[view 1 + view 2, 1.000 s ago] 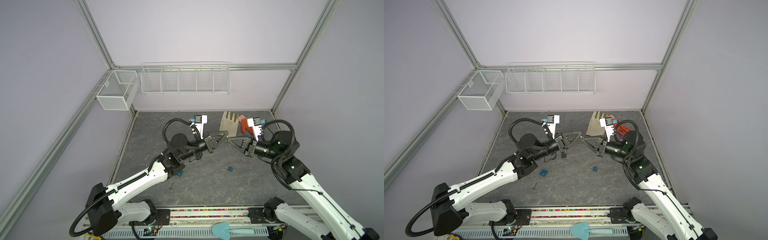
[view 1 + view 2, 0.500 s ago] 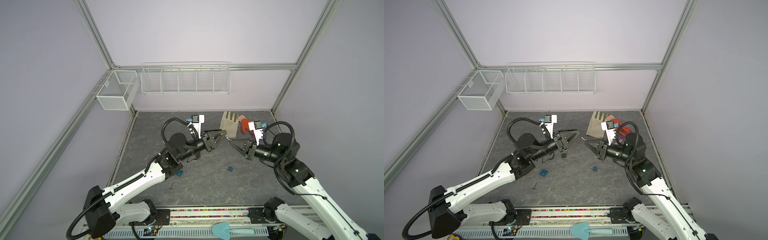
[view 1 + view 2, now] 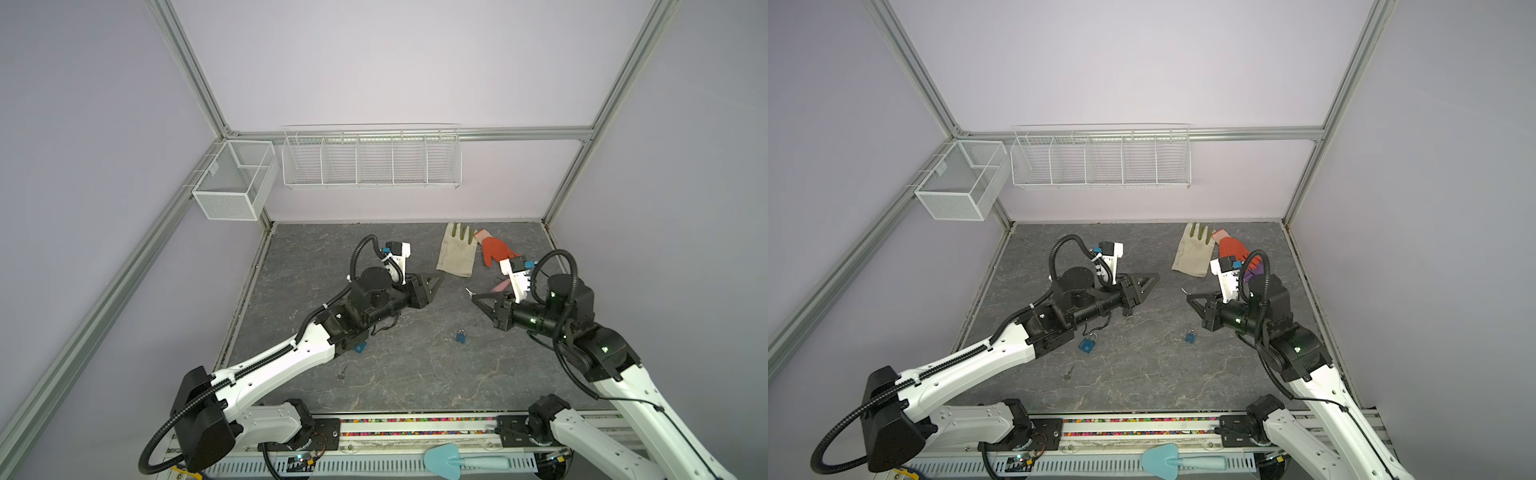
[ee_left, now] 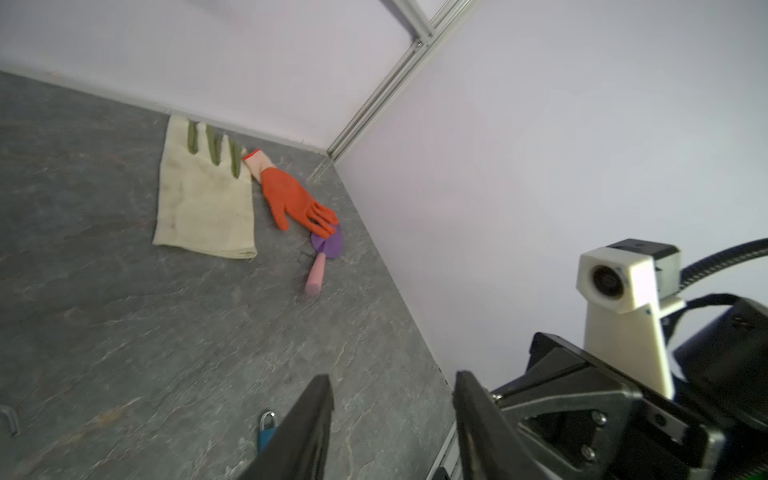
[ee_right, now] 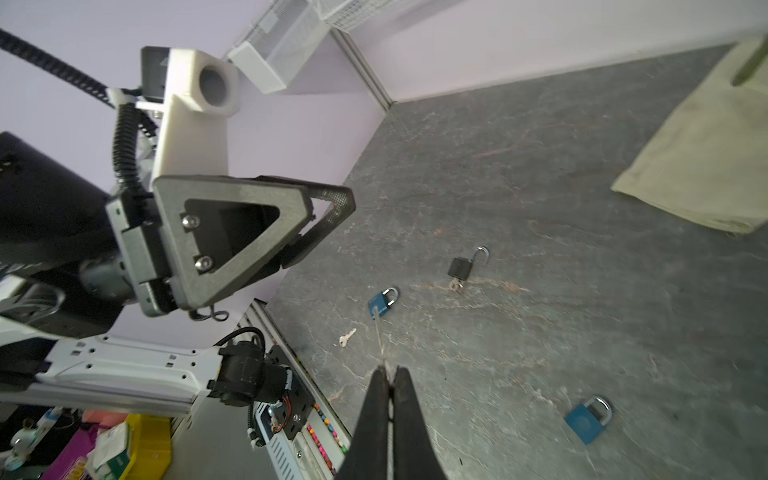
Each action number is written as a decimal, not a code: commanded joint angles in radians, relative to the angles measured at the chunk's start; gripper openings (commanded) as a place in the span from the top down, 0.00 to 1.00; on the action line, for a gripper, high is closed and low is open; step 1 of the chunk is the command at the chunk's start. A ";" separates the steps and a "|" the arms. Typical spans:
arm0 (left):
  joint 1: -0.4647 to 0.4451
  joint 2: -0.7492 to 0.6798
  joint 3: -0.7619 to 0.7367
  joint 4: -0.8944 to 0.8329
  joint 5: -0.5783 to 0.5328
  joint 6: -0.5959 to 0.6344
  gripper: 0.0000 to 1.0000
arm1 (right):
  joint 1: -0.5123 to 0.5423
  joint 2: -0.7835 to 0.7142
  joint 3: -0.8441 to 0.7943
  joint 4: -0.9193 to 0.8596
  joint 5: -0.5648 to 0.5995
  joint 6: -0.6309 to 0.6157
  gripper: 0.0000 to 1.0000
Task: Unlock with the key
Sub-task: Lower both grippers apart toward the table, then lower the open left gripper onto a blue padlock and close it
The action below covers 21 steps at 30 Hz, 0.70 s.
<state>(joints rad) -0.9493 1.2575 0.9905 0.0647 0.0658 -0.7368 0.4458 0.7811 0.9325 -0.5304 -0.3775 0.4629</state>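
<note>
Desk: your grey veined desk sat between lilac walls.
Left fingers: stood apart, near beige glove.
Right fingers: clamped on key.

Beige glove lies flat on the table, right of centre, tips toward the back wall. Orange glove is just beside it on the right, its cuff touching the beige one's tip end. In the left wrist view the orange glove's tips overlap the purple blade of a trowel with a pink handle. Teal trowel lies on the front rail, off the table, blade to the left. White wire rack hangs on the back wall and has five compartments. Mesh basket hangs at the back left corner and has two compartments.
</note>
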 commanded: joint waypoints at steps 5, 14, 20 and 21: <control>-0.087 0.173 0.072 -0.269 -0.105 0.063 0.51 | -0.079 0.047 -0.062 -0.286 0.154 0.046 0.94; -0.166 0.469 0.257 -0.440 -0.135 0.135 0.50 | -0.121 0.062 -0.169 -0.315 0.262 0.149 0.94; -0.201 0.675 0.423 -0.557 -0.144 0.175 0.50 | -0.196 0.076 -0.207 -0.317 0.248 0.173 0.94; -0.208 0.710 0.456 -0.579 -0.156 0.183 0.50 | -0.217 0.074 -0.218 -0.311 0.234 0.180 0.94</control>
<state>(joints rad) -1.1370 1.8996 1.3796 -0.4057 -0.0532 -0.6056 0.2653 0.8566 0.7486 -0.8330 -0.1429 0.6071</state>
